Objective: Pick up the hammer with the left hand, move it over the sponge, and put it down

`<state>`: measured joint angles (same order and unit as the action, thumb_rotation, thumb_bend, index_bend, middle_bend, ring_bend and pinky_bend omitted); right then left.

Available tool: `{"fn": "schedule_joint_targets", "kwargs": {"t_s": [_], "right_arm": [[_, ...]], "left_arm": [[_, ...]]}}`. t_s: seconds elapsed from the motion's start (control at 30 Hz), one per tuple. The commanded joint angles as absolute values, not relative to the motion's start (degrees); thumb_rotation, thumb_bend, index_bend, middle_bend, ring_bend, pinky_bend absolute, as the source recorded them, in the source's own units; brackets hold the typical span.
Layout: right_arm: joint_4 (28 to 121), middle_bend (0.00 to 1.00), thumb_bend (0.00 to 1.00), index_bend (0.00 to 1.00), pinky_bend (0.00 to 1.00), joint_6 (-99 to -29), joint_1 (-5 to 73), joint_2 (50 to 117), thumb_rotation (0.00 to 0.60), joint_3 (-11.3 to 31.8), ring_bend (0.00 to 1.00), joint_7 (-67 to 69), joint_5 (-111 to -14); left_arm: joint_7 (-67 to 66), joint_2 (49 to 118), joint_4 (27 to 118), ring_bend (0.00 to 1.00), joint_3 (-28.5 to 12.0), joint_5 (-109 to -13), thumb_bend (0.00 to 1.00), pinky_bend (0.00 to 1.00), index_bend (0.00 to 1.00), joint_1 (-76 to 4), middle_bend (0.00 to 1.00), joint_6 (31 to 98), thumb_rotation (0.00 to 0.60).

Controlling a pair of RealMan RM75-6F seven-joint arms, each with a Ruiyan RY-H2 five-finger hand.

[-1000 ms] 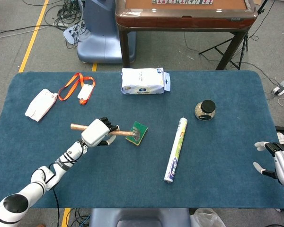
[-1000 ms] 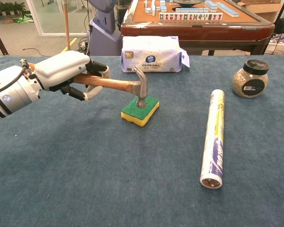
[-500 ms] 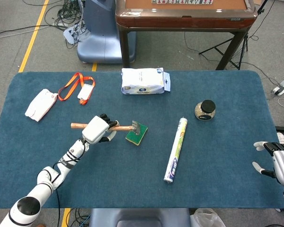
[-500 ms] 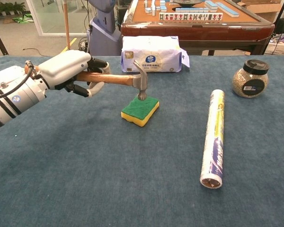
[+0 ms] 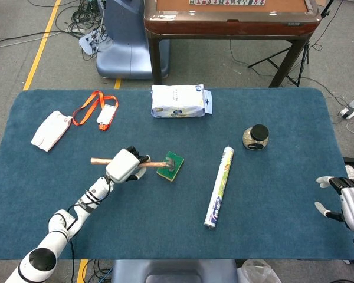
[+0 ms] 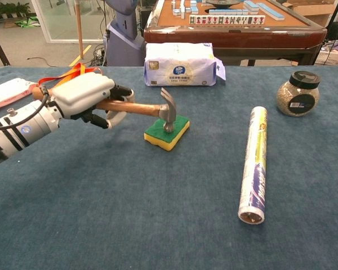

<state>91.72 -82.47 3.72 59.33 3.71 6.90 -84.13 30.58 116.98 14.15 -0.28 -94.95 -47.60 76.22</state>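
My left hand (image 5: pixel 123 165) (image 6: pixel 85 95) grips the wooden handle of the hammer (image 6: pixel 136 108) (image 5: pixel 153 164) near its middle. The steel head (image 6: pixel 168 114) rests on the green top of the yellow-and-green sponge (image 6: pixel 164 134) (image 5: pixel 170 168), and the handle runs out to the left. My right hand (image 5: pixel 346 200) is at the table's right edge, far from both, with its fingers apart and nothing in it. The chest view does not show it.
A rolled tube (image 5: pixel 219 187) (image 6: pixel 254 162) lies right of the sponge. A tissue pack (image 5: pixel 180 101) (image 6: pixel 180 64) sits at the back, a black-lidded jar (image 5: pixel 256 137) (image 6: pixel 296 93) to the right. An orange lanyard with a badge (image 5: pixel 97 109) and a white pouch (image 5: pixel 51 130) lie at the left.
My left hand lowered with the hammer; its head came down from just above the sponge onto the sponge's top. The right hand stayed still.
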Motion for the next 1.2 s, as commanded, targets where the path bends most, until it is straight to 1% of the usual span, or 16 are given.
{"fn": "schedule_joint_targets", "kwargs": {"t_s": [0.03, 0.17, 0.37, 0.73, 0.9, 1.1, 1.2], "right_arm": [[91.7, 0.43, 0.17, 0.37, 0.33, -82.6, 3.7, 59.4, 0.6, 3.7, 0.32, 6.9, -84.1], [91.7, 0.43, 0.17, 0.37, 0.33, -82.5, 3.7, 59.4, 0.6, 3.7, 0.32, 6.7, -84.1], [91.8, 0.43, 0.17, 0.37, 0.33, -82.4, 3.8, 59.4, 0.6, 3.7, 0.32, 6.5, -84.0], [91.7, 0.43, 0.17, 0.37, 0.33, -82.2, 3.8, 59.4, 0.6, 3.8, 0.32, 6.7, -83.8], [91.7, 0.43, 0.17, 0.37, 0.33, -82.3, 3.8, 59.3, 0.6, 3.8, 0.32, 6.9, -83.8], [91.7, 0.43, 0.17, 0.37, 0.33, -82.4, 3.7, 59.3, 0.6, 3.7, 0.32, 7.0, -84.0], [91.8, 0.43, 0.17, 0.37, 0.33, -82.5, 3.7, 59.3, 0.6, 3.7, 0.32, 7.0, -84.1]], "left_arm": [[31.8, 116.4, 14.6, 0.6, -1.2, -94.0, 0.53, 0.44, 0.77, -47.8, 0.82, 78.2, 0.6], [33.3, 116.1, 15.1, 0.6, -1.7, -93.2, 0.53, 0.44, 0.77, -47.8, 0.82, 79.1, 0.6], [32.5, 116.5, 14.2, 0.6, 0.0, -94.2, 0.53, 0.44, 0.77, -47.6, 0.82, 78.7, 0.6], [30.6, 117.9, 12.8, 0.6, 2.6, -95.4, 0.53, 0.44, 0.77, -47.7, 0.82, 74.2, 0.6], [31.5, 117.4, 13.3, 0.6, 2.3, -94.9, 0.53, 0.44, 0.77, -47.6, 0.82, 75.4, 0.6], [33.5, 115.6, 14.7, 0.6, 0.7, -93.5, 0.53, 0.44, 0.77, -47.6, 0.82, 78.8, 0.6], [33.8, 114.7, 15.4, 0.6, 0.4, -93.0, 0.53, 0.44, 0.77, -47.0, 0.82, 78.9, 0.6]]}}
